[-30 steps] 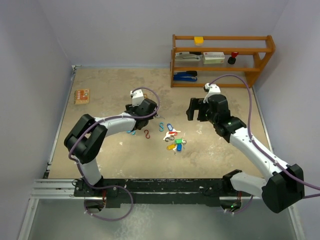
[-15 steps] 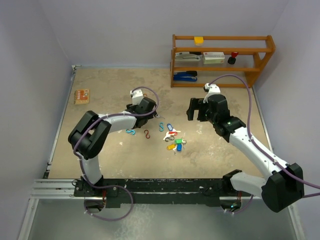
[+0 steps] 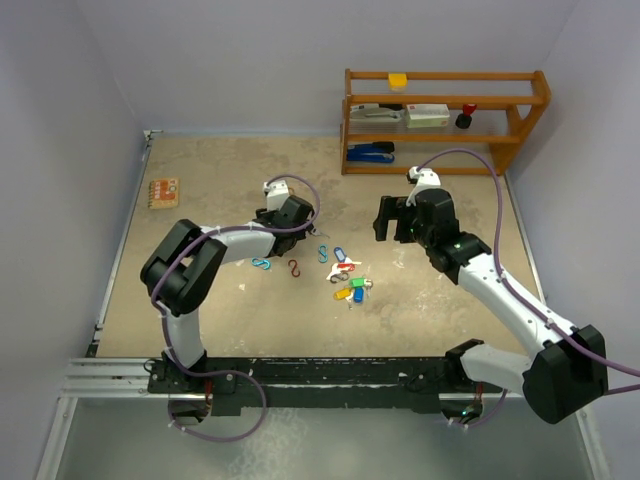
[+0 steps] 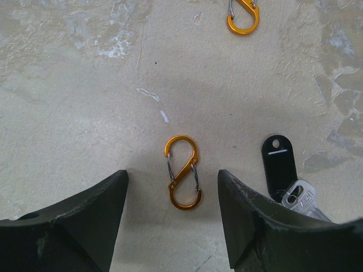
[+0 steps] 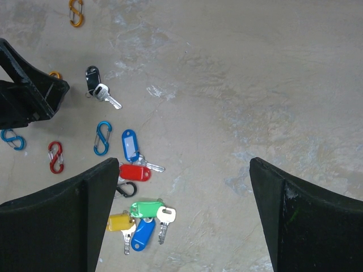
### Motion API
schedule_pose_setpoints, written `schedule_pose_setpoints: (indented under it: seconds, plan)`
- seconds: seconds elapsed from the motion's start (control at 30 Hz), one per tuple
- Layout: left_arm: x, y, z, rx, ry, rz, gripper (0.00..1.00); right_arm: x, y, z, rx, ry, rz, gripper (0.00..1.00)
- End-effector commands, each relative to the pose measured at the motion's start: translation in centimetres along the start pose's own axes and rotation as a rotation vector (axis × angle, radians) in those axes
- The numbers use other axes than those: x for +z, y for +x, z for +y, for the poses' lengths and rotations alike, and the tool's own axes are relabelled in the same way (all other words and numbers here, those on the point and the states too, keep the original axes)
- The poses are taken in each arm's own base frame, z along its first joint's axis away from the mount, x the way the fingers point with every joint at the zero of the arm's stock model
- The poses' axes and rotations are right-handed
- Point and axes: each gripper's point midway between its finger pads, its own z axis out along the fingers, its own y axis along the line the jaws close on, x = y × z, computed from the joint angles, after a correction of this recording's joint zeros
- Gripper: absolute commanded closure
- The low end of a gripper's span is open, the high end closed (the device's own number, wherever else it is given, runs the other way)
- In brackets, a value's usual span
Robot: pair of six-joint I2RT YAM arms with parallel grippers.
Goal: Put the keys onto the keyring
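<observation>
The keys (image 5: 139,218) lie in a loose bunch on the table: blue, red, green and yellow tags; they also show in the top view (image 3: 350,281). A black-tagged key (image 4: 279,165) lies apart, just right of my left gripper (image 4: 173,180). That gripper is open, low over the table, with an orange S-shaped clip (image 4: 183,180) lying flat between its fingers, untouched. My right gripper (image 5: 182,170) hangs wide open and empty above bare table, right of the bunch. No round keyring shows; the S-clips are the only ring-like things.
More clips lie about: a second orange one (image 4: 244,15), a blue one (image 5: 102,137), a red one (image 5: 55,156), a black one (image 5: 126,188). A wooden shelf (image 3: 445,115) stands at the back right. A small orange notebook (image 3: 164,192) sits at the far left.
My left gripper has come down slightly and its jaws have narrowed a little. The right arm has not moved.
</observation>
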Motion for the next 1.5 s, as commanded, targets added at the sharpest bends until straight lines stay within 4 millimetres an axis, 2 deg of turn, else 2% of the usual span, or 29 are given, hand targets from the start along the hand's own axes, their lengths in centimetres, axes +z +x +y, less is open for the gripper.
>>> schedule_pose_setpoints:
  seconds: [0.0,0.13,0.53,0.63,0.77,0.87,1.03,1.2,1.3,1.33,1.47]
  plan:
    - [0.2,-1.9,-1.0,0.001,0.019,-0.048,0.39,-0.3,-1.0,0.3,-0.010,-0.002,-0.023,0.00]
    - [0.4,-1.6,-1.2,0.017,0.031,-0.038,0.46,-0.3,-1.0,0.2,-0.009,0.000,-0.023,0.00]
    - [1.0,-0.9,-1.2,0.053,0.024,-0.019,0.51,-0.2,-1.2,0.4,-0.009,-0.007,-0.024,0.00]
    - [1.0,-0.7,-1.2,0.059,0.024,-0.011,0.64,-0.2,-1.2,0.4,-0.010,-0.007,-0.024,0.00]
    - [0.9,-0.5,-1.0,0.060,0.024,-0.005,0.91,-0.2,-1.3,0.5,-0.008,-0.008,-0.028,0.00]
    - [0.7,-0.7,-0.9,0.060,0.024,-0.008,1.00,-0.1,-1.3,0.5,-0.008,-0.011,-0.024,0.00]
    - [0.2,-1.2,-0.8,0.055,0.026,-0.021,1.00,0.1,-1.0,0.9,-0.012,-0.029,-0.011,0.00]
    - [-1.2,-2.9,-0.7,0.042,0.044,-0.057,1.00,1.0,-0.2,2.7,-0.028,-0.106,0.029,0.00]
    - [-2.4,-4.0,-0.6,0.034,0.070,-0.083,1.00,2.1,1.3,3.7,-0.047,-0.122,0.075,0.02]
    - [-2.9,-4.5,-0.6,0.031,0.079,-0.091,1.00,2.4,0.4,4.5,-0.054,-0.134,0.063,0.03]
    - [-5.1,-6.5,-0.5,0.017,0.118,-0.127,1.00,3.9,0.5,7.2,-0.089,-0.169,0.090,0.08]
